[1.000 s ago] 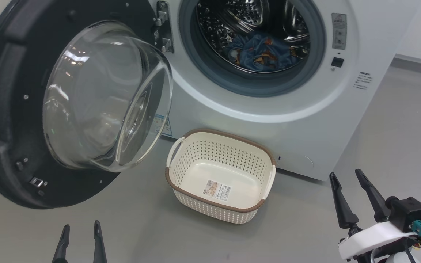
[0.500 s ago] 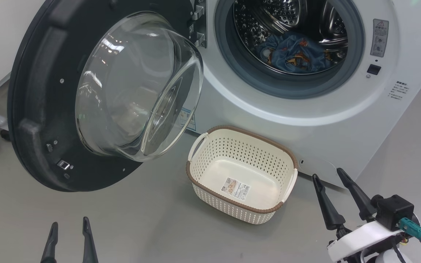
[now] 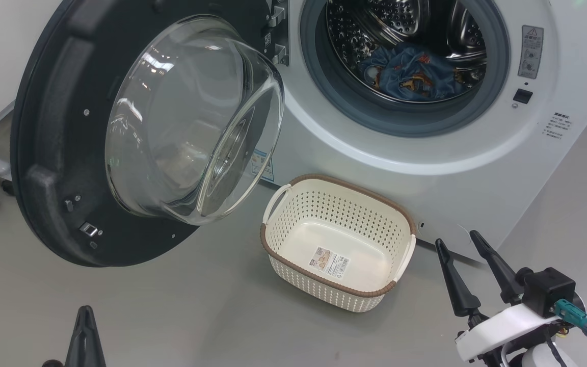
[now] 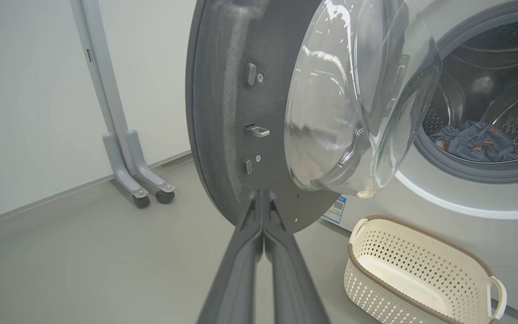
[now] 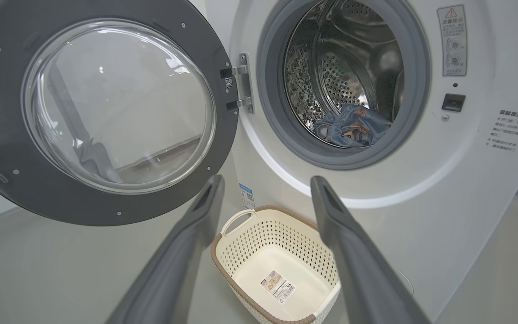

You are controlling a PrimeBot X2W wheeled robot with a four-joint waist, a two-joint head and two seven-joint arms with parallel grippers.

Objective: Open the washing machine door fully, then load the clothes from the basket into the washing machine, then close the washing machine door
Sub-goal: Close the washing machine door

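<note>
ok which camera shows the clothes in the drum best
The head view: the clothes lie large and unblocked in the washing machine, print visible. The right wrist view shows them smaller, partly behind the seal. The left wrist view shows them small and dim, past the door.

Long dark tapered jaws; white wrist shell (image 3: 497, 327); teal connector (image 3: 571, 311).

The smooth grey floor (image 3: 171, 311) carries a big white front-loading washing machine (image 3: 426, 188), a small cream perforated plastic basket (image 3: 319, 293) just before it, and a grey castor-footed stand (image 4: 135, 180).
</note>
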